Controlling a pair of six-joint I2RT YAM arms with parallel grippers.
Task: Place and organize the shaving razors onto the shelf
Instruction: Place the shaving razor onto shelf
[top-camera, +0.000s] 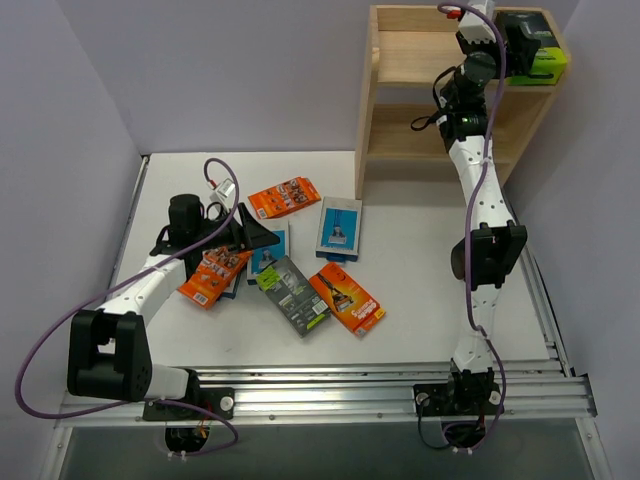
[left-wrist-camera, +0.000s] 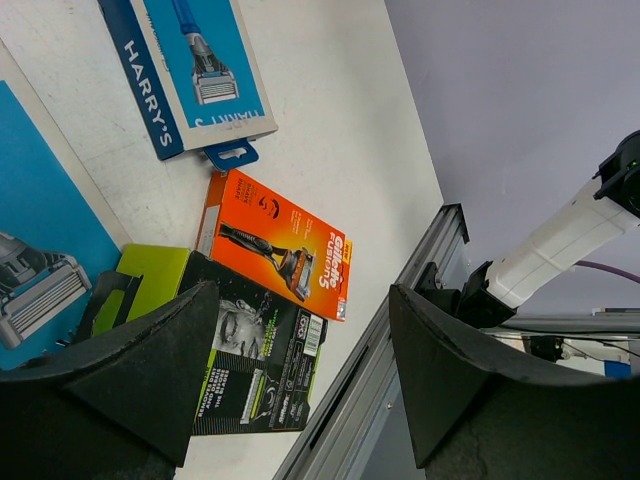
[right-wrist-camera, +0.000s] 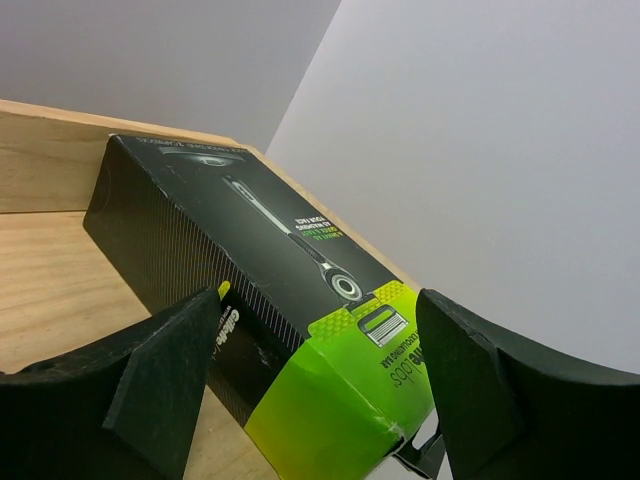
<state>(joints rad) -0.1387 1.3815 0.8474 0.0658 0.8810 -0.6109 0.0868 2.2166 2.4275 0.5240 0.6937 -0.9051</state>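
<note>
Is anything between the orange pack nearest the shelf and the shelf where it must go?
Nothing lies on the table between the orange pack and the shelf. Only the right arm crosses the shelf's right half, its right gripper at a black box on the top tier. The left half looks free.

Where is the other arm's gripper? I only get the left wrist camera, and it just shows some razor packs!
Observer: The right gripper is up at the top tier of the shelf, with a black box with a lime-green end between its fingers.
Operator: Is it squeezing the box?
Observer: The box sits on the shelf board; I can't tell whether the gripper is squeezing it.
Operator: How many orange ones are left down here?
Observer: Three orange packs lie on the table; your view shows only one.
</note>
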